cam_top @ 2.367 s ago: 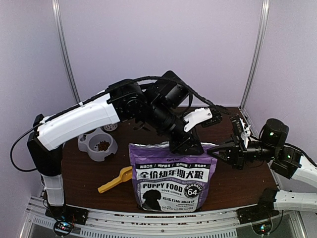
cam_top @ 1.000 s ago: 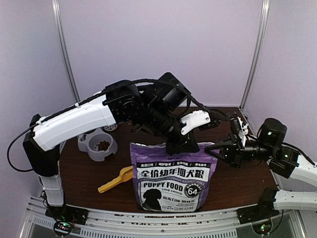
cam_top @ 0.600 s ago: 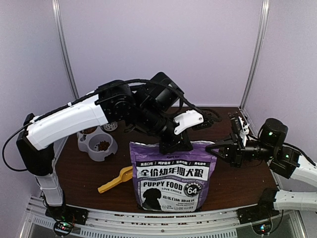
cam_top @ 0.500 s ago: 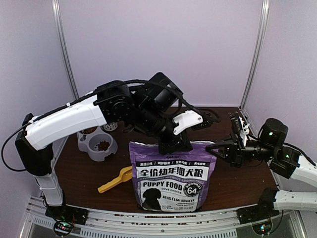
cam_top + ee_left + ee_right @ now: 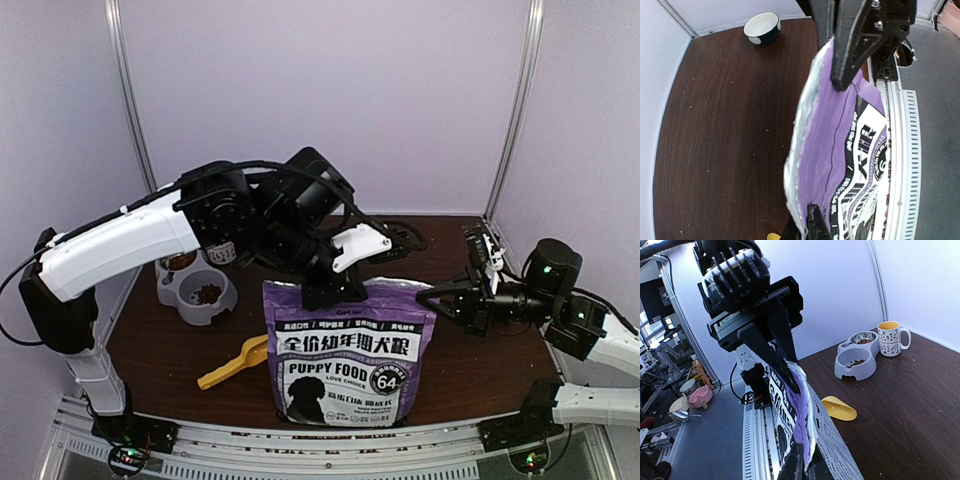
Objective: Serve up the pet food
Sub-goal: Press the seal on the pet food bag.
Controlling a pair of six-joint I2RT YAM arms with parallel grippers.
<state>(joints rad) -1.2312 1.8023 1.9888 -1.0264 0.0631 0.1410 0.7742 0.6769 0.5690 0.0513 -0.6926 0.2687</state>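
Observation:
The purple-and-white "PUPPY FOOD" bag (image 5: 345,350) stands upright near the table's front edge. My left gripper (image 5: 325,293) is shut on its top edge toward the left; the left wrist view shows my fingertips pinching the foil rim (image 5: 807,227). My right gripper (image 5: 432,298) is shut on the bag's top right corner, and its fingers clamp the rim in the right wrist view (image 5: 802,467). The top edge (image 5: 805,125) runs between both grippers. Brown kibble (image 5: 207,293) lies in the grey double bowl (image 5: 190,308). Any kibble inside the bag is hidden.
A yellow scoop (image 5: 232,364) lies on the table left of the bag, between it and the bowl. A yellow-rimmed mug (image 5: 888,338) stands behind the double bowl. A small white-and-blue bowl (image 5: 762,27) sits at the far right back. Walls enclose three sides.
My left gripper has slid leftward along the bag's top edge, from near the middle-right toward the left. The right gripper has kept its hold on the right corner.

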